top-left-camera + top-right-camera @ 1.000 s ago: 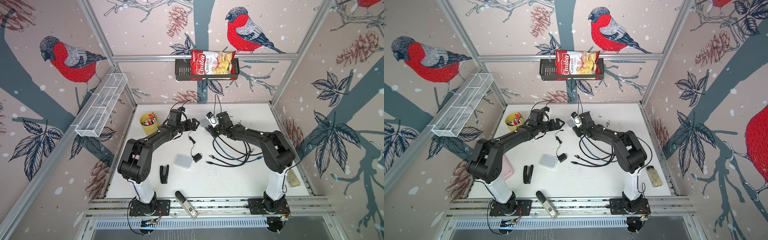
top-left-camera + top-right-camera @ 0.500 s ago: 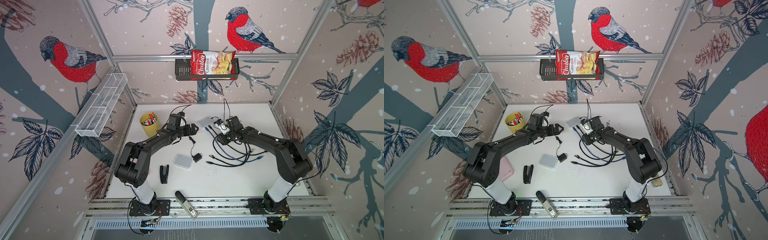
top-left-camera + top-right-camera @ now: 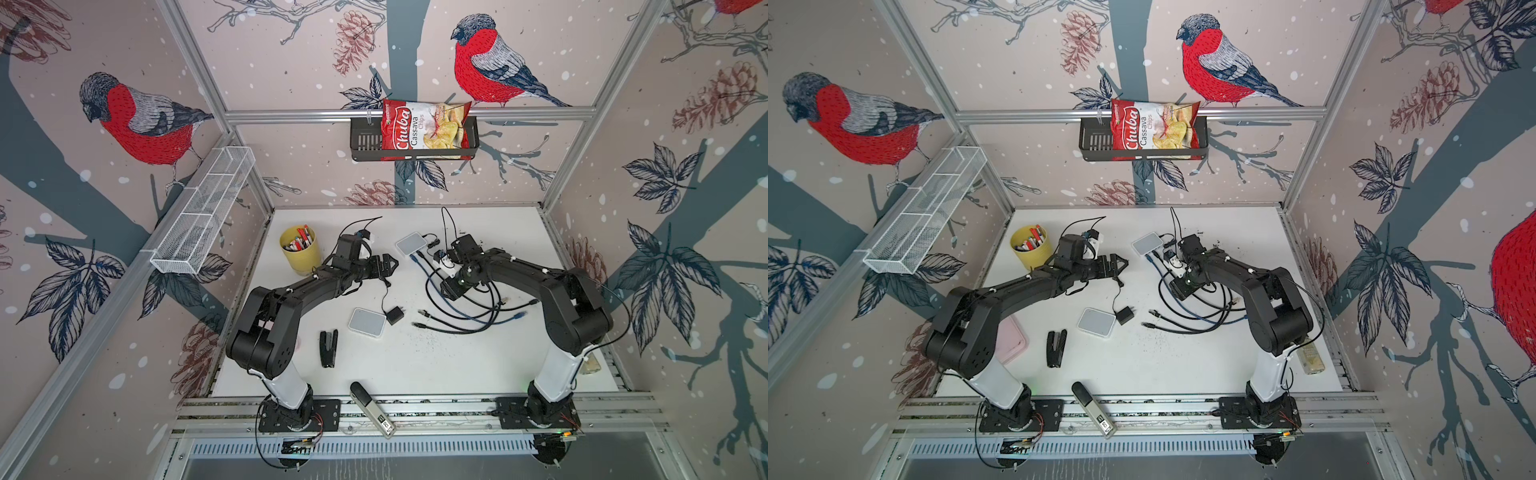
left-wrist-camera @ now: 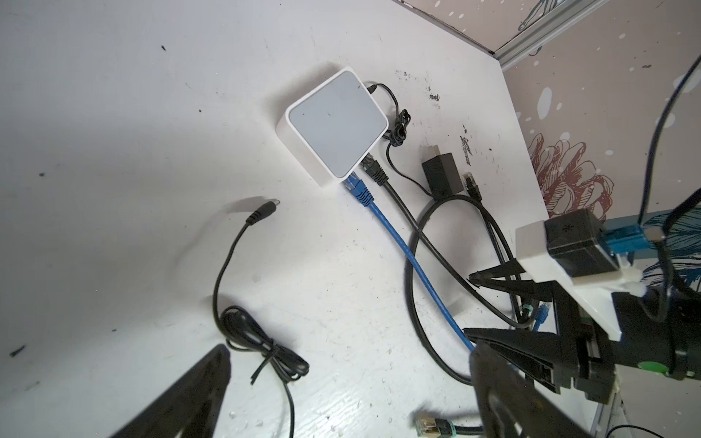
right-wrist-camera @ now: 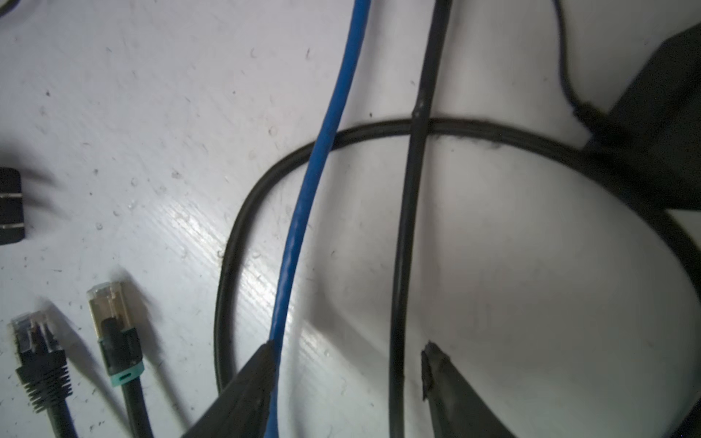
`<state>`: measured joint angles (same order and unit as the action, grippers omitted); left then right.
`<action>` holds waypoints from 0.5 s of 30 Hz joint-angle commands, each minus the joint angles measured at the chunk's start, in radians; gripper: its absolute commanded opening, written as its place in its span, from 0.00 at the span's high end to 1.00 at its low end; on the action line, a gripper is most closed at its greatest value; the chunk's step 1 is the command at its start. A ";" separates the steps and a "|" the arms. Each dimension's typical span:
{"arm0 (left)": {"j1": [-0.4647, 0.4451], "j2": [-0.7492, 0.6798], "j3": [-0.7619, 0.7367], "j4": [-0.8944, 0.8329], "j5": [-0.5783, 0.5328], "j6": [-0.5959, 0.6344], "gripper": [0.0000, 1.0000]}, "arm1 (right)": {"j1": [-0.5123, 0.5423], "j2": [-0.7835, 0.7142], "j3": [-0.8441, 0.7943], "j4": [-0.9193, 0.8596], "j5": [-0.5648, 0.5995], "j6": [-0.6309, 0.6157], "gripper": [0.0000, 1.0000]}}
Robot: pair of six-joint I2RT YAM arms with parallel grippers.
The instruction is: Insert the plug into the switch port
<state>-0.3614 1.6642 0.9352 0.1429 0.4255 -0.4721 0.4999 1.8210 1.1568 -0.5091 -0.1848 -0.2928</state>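
switch [image 4: 337, 125]: white box, grey top, flat | blue plug [image 4: 358, 189], black plug [image 4: 375, 172]: in adjacent ports

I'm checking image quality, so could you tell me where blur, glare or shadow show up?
Right wrist view: fingertips are soft, and glare streaks the table. Left wrist view: switch sharp, broad shadow beside it. Both top views: evenly lit.

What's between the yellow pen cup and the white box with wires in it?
The left gripper, jaws open, sits between pen cup and switch, in both top views.
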 commanded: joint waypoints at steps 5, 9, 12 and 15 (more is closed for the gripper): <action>-0.004 -0.005 -0.012 0.053 0.024 -0.011 0.03 | 0.052 0.008 -0.027 -0.006 0.053 0.009 0.39; -0.004 -0.003 -0.013 0.055 0.025 -0.011 0.03 | 0.081 0.002 -0.054 0.015 0.130 0.042 0.47; -0.004 0.000 -0.012 0.055 0.024 -0.011 0.03 | 0.096 -0.006 -0.063 0.022 0.170 0.057 0.60; -0.004 0.001 -0.012 0.055 0.026 -0.009 0.03 | 0.107 -0.018 -0.062 0.030 0.191 0.058 0.73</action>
<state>-0.3614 1.6646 0.9226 0.1570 0.4419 -0.4751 0.5968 1.8145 1.0962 -0.4767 -0.0463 -0.2565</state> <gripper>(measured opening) 0.972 0.291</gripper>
